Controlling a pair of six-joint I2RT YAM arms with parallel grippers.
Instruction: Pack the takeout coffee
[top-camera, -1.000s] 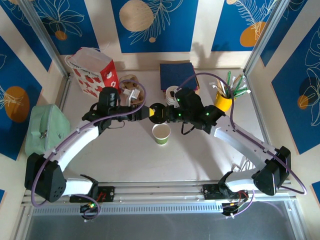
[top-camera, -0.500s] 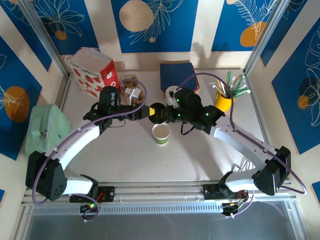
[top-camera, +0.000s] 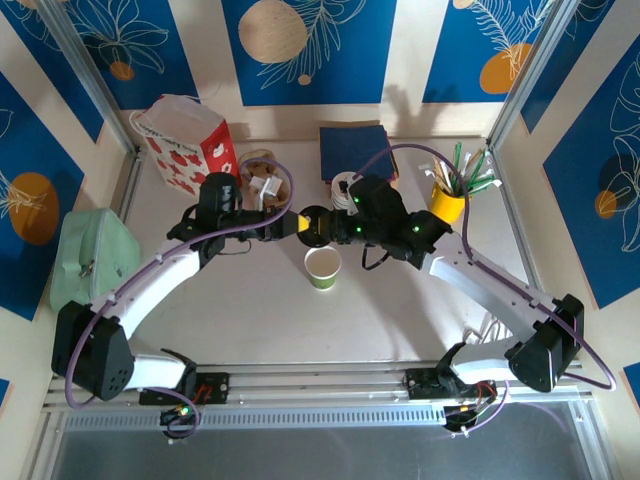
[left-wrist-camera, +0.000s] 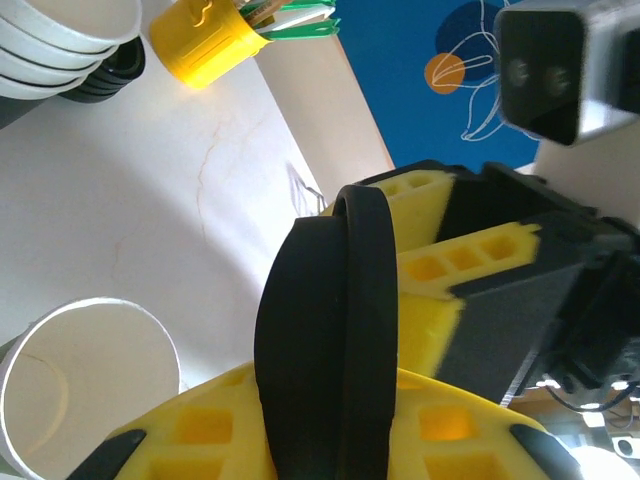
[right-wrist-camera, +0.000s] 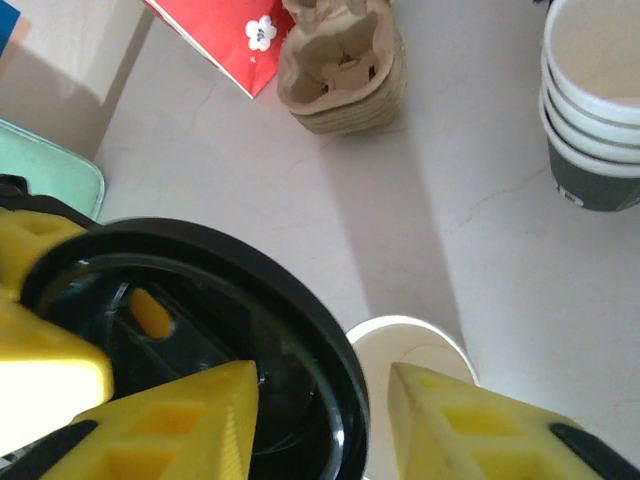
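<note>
The lime-green paper cup (top-camera: 322, 267) stands open-topped (white inside showing) mid-worktop (top-camera: 260, 310), nearest the arms. Just behind it and raised, the left gripper (top-camera: 298, 224) pinches the black lid (left-wrist-camera: 325, 340). The right gripper (right-wrist-camera: 325, 400) is spread at the lid's rim. A red bag (top-camera: 185, 145) and yellow pot (top-camera: 448, 203) stand near the pale worktop's back corners, under blue walls (top-camera: 300, 50).
</note>
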